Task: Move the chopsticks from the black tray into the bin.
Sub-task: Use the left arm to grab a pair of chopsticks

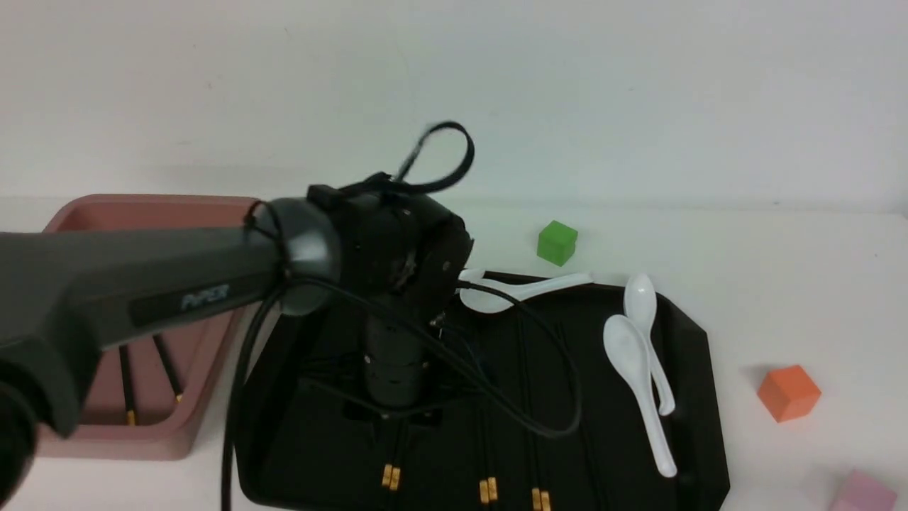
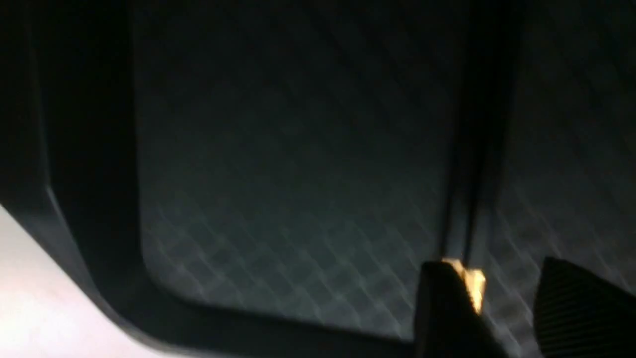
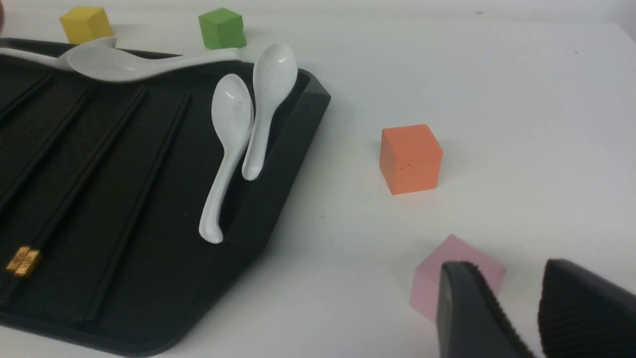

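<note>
Chopsticks (image 1: pixel 125 383) lie in bin (image 1: pixel 142 204); front view only.

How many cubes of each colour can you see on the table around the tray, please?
yellow cube: 1
green cube: 1
orange cube: 1
pink cube: 1
Total: 4 cubes in view

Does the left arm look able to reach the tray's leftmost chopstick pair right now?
Probably yes: the left gripper hangs open right over that chopstick pair, its gold-banded end beside one finger, with nothing lying across it.
</note>
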